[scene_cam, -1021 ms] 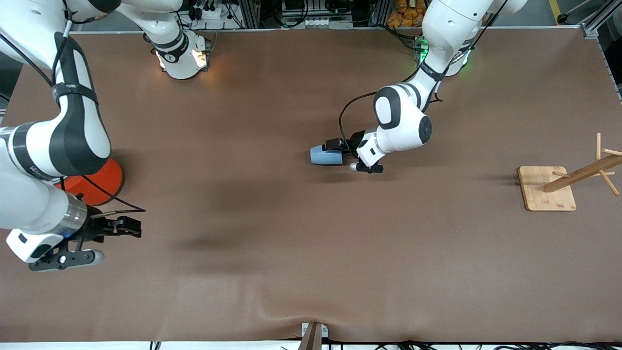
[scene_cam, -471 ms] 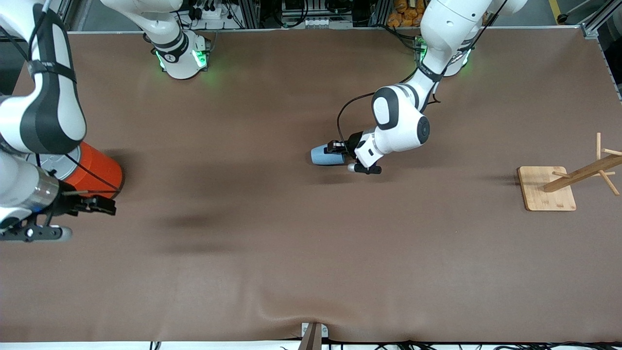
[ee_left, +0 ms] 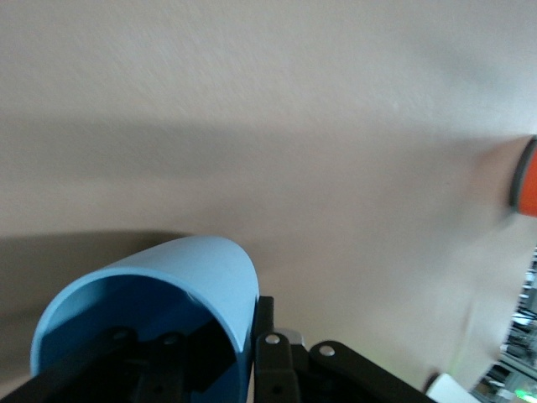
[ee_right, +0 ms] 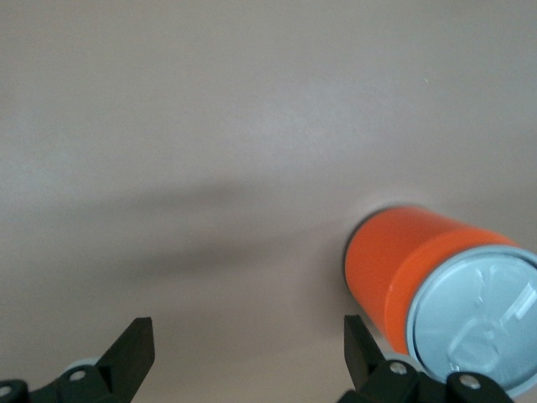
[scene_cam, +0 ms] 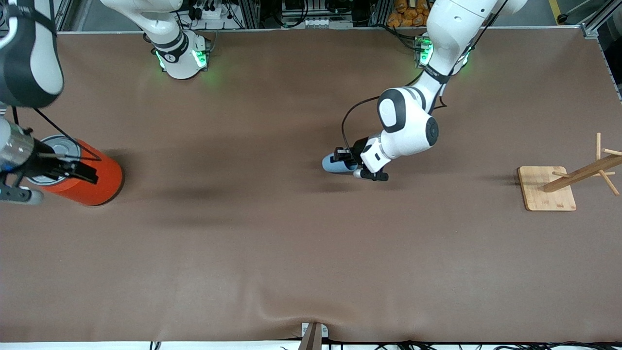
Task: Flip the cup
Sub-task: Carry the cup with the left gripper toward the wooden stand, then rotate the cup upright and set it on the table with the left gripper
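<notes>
The small light-blue cup [scene_cam: 335,166] is on its side, low over the middle of the table, its closed end toward the right arm's end. My left gripper [scene_cam: 346,158] is shut on the cup's wall at the mouth. In the left wrist view, one finger is inside the cup [ee_left: 205,273] and the other finger [ee_left: 267,353] presses its outside; the left gripper [ee_left: 239,344] pinches the rim. My right gripper [scene_cam: 73,168] hangs open over the orange can at the right arm's end; in the right wrist view the right gripper [ee_right: 247,348] holds nothing.
A large orange-red can [scene_cam: 95,181] with a grey lid [ee_right: 478,311] stands at the right arm's end of the table. A wooden rack on a square base [scene_cam: 544,189] stands at the left arm's end. Brown cloth [scene_cam: 311,253] covers the table.
The left gripper closed on the cup and shifted it slightly toward the front camera and the left arm's end. The right arm drew back to its end, over the orange can.
</notes>
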Motion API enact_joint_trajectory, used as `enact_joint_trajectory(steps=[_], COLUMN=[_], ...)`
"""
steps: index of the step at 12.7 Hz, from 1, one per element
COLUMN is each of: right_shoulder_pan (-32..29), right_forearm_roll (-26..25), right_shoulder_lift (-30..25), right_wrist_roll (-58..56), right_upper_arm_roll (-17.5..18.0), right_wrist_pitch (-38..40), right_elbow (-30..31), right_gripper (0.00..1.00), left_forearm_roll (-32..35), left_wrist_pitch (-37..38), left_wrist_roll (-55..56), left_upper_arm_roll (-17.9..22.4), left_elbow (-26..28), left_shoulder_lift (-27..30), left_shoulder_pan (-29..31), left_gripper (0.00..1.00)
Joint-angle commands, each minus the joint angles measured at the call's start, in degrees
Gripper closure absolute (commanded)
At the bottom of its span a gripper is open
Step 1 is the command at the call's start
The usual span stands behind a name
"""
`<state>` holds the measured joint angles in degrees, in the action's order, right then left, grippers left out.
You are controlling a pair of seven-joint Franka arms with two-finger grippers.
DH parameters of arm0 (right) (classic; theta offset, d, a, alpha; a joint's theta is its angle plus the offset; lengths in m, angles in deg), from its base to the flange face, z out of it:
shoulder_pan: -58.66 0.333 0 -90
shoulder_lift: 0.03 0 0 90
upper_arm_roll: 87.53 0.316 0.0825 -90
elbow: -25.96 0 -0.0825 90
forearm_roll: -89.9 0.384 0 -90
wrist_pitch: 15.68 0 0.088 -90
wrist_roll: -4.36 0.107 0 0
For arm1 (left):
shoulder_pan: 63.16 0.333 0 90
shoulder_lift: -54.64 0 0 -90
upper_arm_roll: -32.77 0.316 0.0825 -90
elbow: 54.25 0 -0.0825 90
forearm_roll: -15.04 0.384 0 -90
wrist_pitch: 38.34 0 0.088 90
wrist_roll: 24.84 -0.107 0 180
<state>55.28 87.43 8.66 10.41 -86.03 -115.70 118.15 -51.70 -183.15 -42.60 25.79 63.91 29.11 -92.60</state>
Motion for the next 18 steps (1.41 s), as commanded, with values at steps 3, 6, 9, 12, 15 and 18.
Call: enact_joint_trajectory(steps=[3, 6, 9, 12, 15, 18], right_shoulder_pan=[1.01, 0.84, 1.18, 1.89, 2.24, 3.12], right_forearm_roll=[1.24, 0.71, 0.80, 1.41, 7.30, 6.60], right_shoulder_lift=[-10.53, -9.15, -5.53, -5.71, -6.23, -6.06], right_wrist_roll=[1.34, 1.16, 0.46, 0.54, 0.46, 0.37], right_upper_arm_roll=[-1.32, -1.84, -3.78, -4.04, -6.76, -6.77], right_wrist_pitch=[-0.19, 2.79, 13.50, 13.44, 13.88, 13.62], right_elbow=[9.49, 2.86, -8.67, -10.62, -10.63, -10.71], right_gripper=[0.00, 0.00, 0.00, 0.00, 0.00, 0.00], left_forearm_roll=[10.70, 22.41, 37.93, 45.10, 55.61, 63.65], left_wrist_pitch=[0.59, 4.87, 22.16, 26.61, 26.52, 26.17], left_wrist_roll=[2.81, 5.10, 7.73, 10.55, 12.83, 13.37], left_upper_arm_roll=[6.52, 12.15, 20.66, 23.32, 23.77, 23.94], left_elbow=[-1.44, -3.01, -11.60, -17.00, -18.40, -18.67], left_shoulder_lift=[2.76, 4.00, 3.91, 3.29, 2.94, 1.19], left_shoulder_pan=[0.00, 0.36, 0.35, 1.23, 3.07, 5.09], left_gripper=[1.00, 1.00, 1.00, 1.00, 1.00, 1.00])
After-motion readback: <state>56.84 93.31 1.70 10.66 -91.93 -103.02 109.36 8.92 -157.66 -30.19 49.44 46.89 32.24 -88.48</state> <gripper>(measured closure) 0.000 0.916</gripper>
